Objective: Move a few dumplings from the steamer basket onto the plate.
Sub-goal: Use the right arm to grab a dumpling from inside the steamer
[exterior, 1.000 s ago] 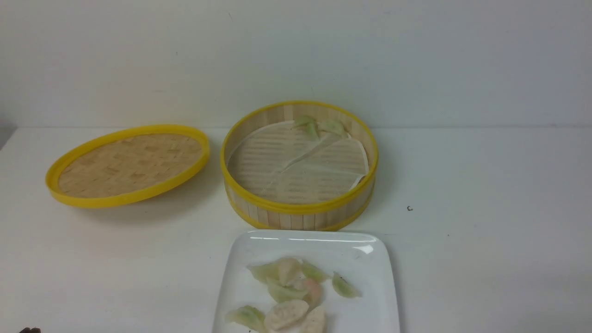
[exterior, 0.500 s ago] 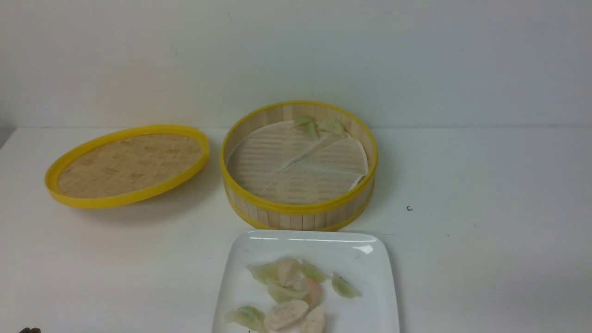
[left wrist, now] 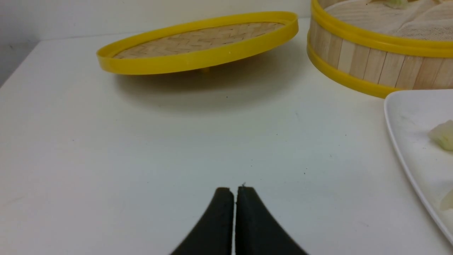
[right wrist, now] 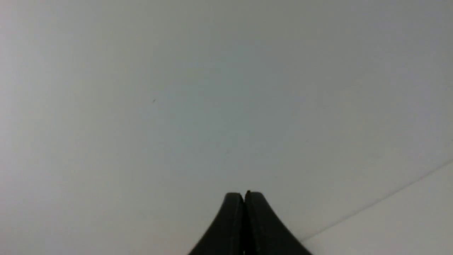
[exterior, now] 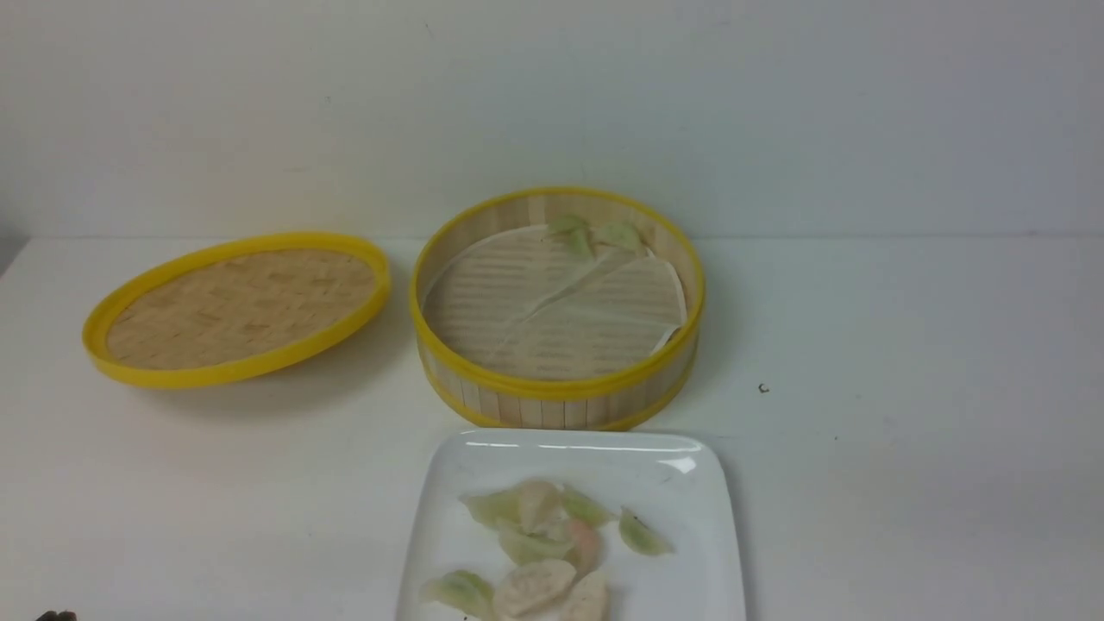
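**White table** — the work surface. **Lid**, at left rear, is flat and yellow-rimmed. It rests tilted with its weave upward, well apart from the transfer path.

**Steamer basket**, at centre rear, is uncovered, and its paper liner is largely bare. The basket dumplings lie against the far wall: two, perhaps three, since they overlap and the count is unsure.

**Plate** sits just in front of the basket. The plated dumplings form a loose cluster of green and pinkish pieces, with one green piece slightly apart.

"A few" appears satisfied, but the transfer is still going on. Any further pick would have to clear the basket's near rim.

**Left gripper** has its jaws pressed together and holds nothing. It sits low over bare table beside the plate. **Right gripper** is likewise closed and empty, and faces a blank surface away from the work.

A dark speck on the table obstructs nothing.
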Controlling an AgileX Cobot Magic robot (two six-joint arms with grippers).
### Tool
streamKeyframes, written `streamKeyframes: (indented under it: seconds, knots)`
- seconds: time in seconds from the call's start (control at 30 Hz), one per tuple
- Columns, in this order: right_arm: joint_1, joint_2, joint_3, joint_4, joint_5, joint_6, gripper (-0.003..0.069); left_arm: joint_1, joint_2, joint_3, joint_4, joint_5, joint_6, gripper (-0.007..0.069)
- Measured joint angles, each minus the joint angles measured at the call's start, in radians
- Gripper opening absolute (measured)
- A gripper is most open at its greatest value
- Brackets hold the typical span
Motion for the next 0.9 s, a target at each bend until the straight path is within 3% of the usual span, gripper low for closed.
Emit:
streamKeyframes:
  seconds: [0.17, 0.3, 0.43, 0.53, 0.9]
  knots:
    - [0.025, 0.396, -0.372, -0.127, 0.441, -0.122, -0.0013, 0.000, 0.000, 0.000, 0.000, 0.001, -0.001, -0.0006]
    - [0.026, 0.723, -0.591, -0.149, 0.635, -0.245, -0.0013, 0.000, 0.000, 0.000, 0.000, 0.001, -0.001, -0.0006]
    - [0.040, 0.977, -0.774, -0.142, 0.691, -0.342, -0.0012, 0.000, 0.000, 0.000, 0.000, 0.001, -0.001, -0.0006]
    - [0.109, 1.179, -0.946, -0.152, 0.715, -0.373, -0.0011, 0.000, 0.000, 0.000, 0.000, 0.001, -0.001, -0.0006]
    - [0.347, 1.746, -1.506, -0.293, 0.886, -0.265, -0.0008, 0.000, 0.000, 0.000, 0.000, 0.001, -0.001, -0.0006]
